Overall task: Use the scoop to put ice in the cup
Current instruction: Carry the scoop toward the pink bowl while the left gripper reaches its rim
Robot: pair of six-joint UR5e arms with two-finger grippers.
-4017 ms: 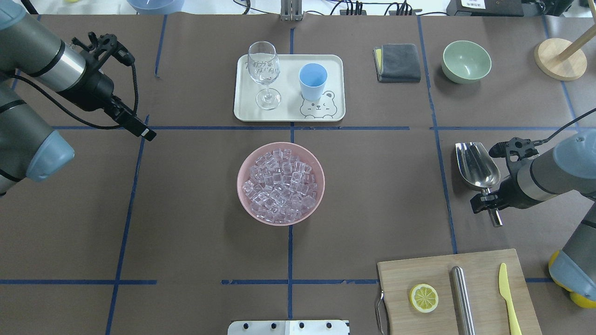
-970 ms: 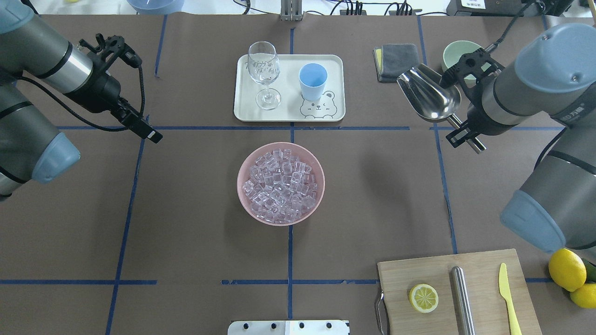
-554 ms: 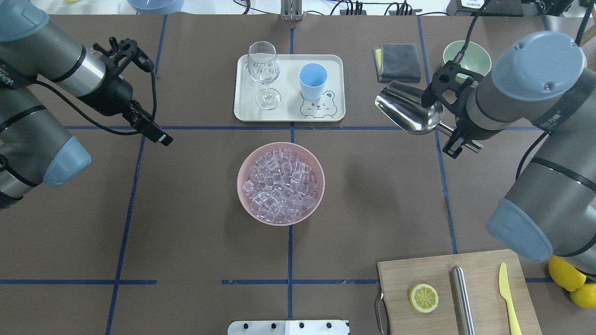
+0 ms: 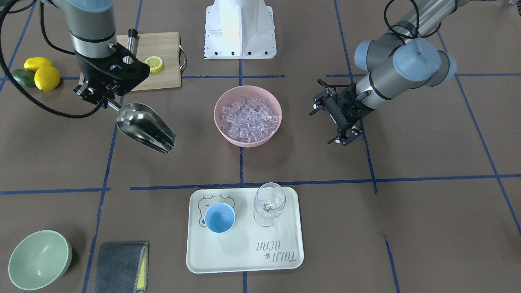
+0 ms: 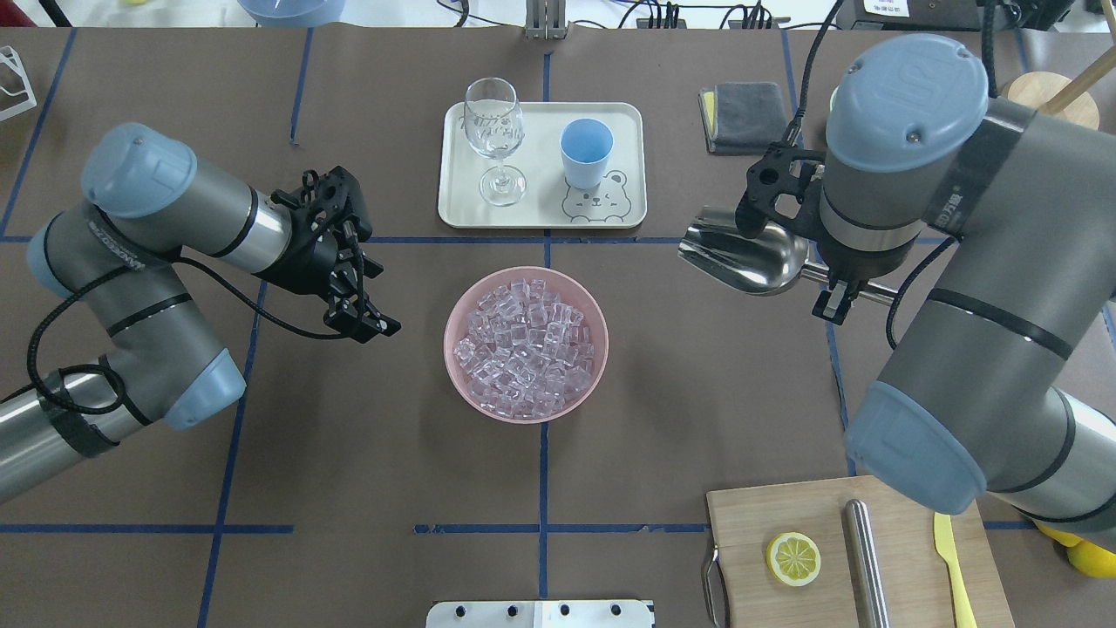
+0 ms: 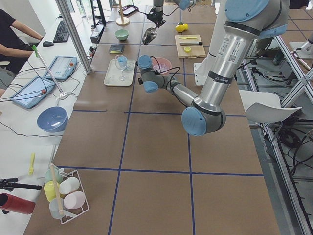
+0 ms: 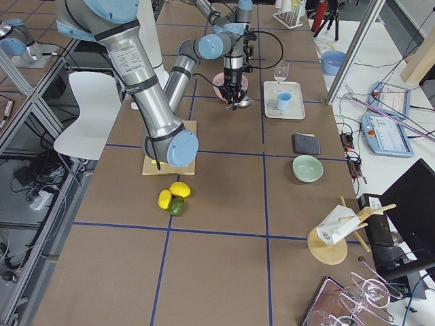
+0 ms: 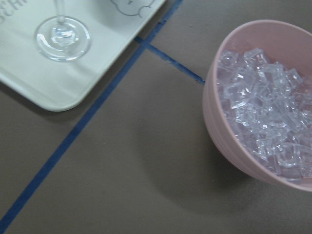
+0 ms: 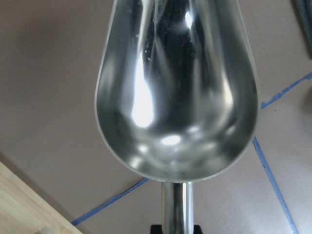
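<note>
Right claw (image 5: 833, 292) gripping scoop (image 5: 741, 257) by handle, swinging it inward from right edge; empty trough now hanging right of pink bowl (image 5: 447, 340) holding ice (image 5: 523, 349). Left claw (image 5: 362, 321), spread wide, nearing bowl's left side. Cup (image 5: 585, 150) sitting empty, upper centre. Scooping likely coming next.

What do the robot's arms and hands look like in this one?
The left arm and right arm are silver-grey tubes with rounded light-blue joint caps, black bands and small white lettering. The left hand and right hand are black, angular two-finger units. Black cables loop along each wrist.
</note>
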